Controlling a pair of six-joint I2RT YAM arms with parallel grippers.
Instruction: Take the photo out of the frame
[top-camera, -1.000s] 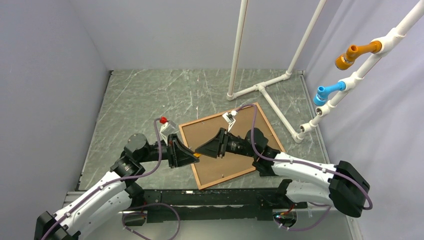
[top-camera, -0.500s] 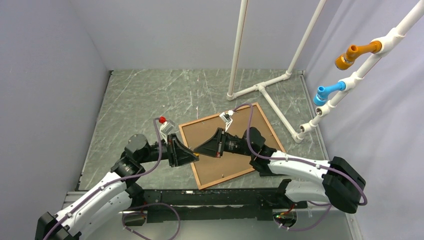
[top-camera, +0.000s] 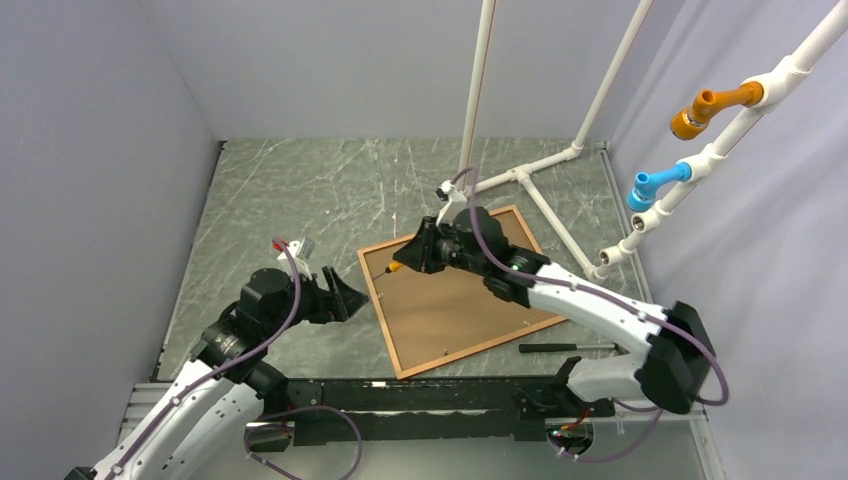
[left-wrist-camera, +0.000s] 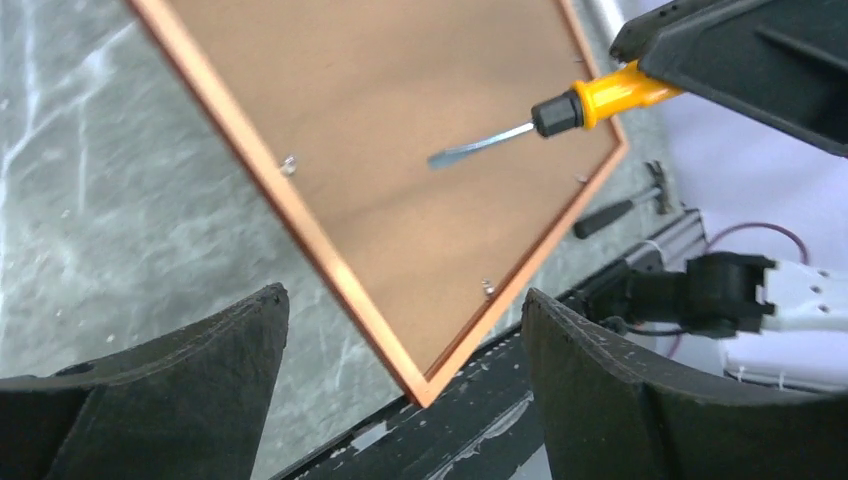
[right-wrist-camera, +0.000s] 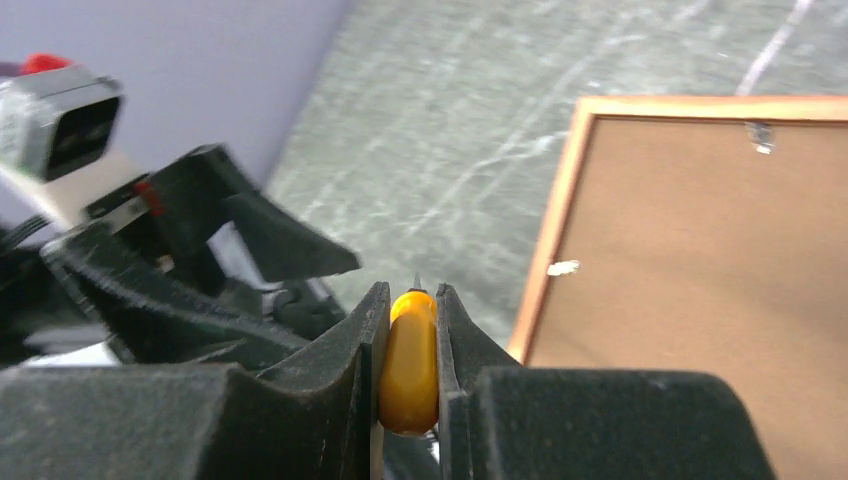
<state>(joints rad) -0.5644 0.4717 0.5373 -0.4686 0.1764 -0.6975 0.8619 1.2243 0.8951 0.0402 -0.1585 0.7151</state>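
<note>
- The right gripper (right-wrist-camera: 411, 300) is closed on the yellow handle of a screwdriver (right-wrist-camera: 408, 372). The handle is pinched between both fingers, and the metal blade (left-wrist-camera: 480, 147) is pointed out past the fingertips.
- Beneath that blade lies the plain brown back of the photo (top-camera: 455, 310). The tip does not touch the board.
- The photo is seated back upward inside the frame (top-camera: 379, 300), which is laid flat on the table (top-camera: 270, 200) below the right gripper.
- Small metal clips (left-wrist-camera: 289, 165) are seen along the frame's inner edge, on either side of the blade.
- The left gripper (top-camera: 342, 297) is held with its jaws spread wide, and nothing is gripped between them.
- Just ahead of the left fingertips, and apart from them, the frame's left border is found. In the left wrist view a near corner of the frame is seen through the gap between the fingers (left-wrist-camera: 200, 380).
- A black-handled tool (top-camera: 565, 347) is laid on the table by the frame's near right edge, well to the right of the right gripper.
- A white pipe stand (top-camera: 520, 175) is set beyond the right gripper, past the frame's far corner.
</note>
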